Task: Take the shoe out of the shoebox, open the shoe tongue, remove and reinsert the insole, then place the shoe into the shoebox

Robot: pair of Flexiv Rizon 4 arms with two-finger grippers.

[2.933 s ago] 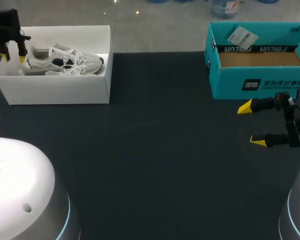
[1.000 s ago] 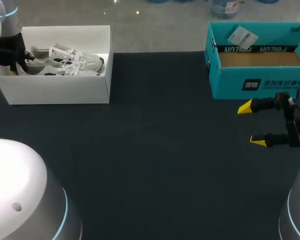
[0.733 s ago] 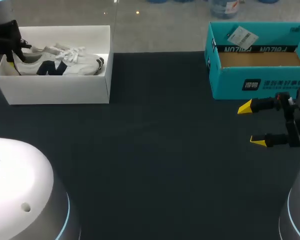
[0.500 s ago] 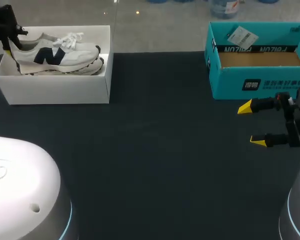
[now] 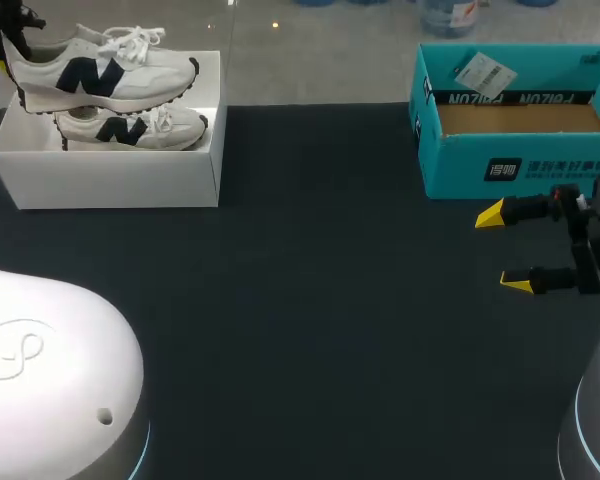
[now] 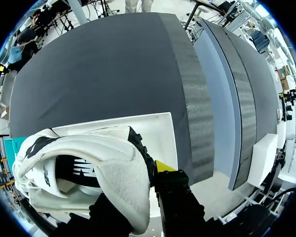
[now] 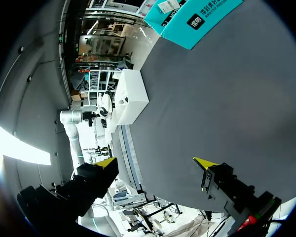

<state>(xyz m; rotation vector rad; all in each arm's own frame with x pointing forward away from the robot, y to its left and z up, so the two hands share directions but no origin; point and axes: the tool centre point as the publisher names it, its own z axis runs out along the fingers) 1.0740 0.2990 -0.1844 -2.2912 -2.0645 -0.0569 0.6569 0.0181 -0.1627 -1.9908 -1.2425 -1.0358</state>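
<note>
Holding one white sneaker (image 5: 100, 70) up in the air, about level, its dark side logo facing the head camera, heel toward the table's left edge and toe toward the middle. Hanging over the far wall of the white shoebox (image 5: 110, 180), not touching it. Clamped at the heel by the left gripper (image 6: 147, 183), a finger on either side and the padded heel pinched between them; only one yellow tip showing from the left wrist, pressed to the back of the heel, with the box's white floor beneath. Down inside the shoebox, a second sneaker (image 5: 130, 128) of the same kind, lying along the box with its toe the same way. Under it all, the dark tabletop (image 5: 310, 300), with the shoebox at its far left corner. At the far right, a teal cardboard box (image 5: 515, 165), open on top and brown inside. Just in front of that, the right gripper (image 5: 502, 250) hovering above the tabletop, fingers spread wide and gripping nothing, yellow tips pointing toward the middle.
</note>
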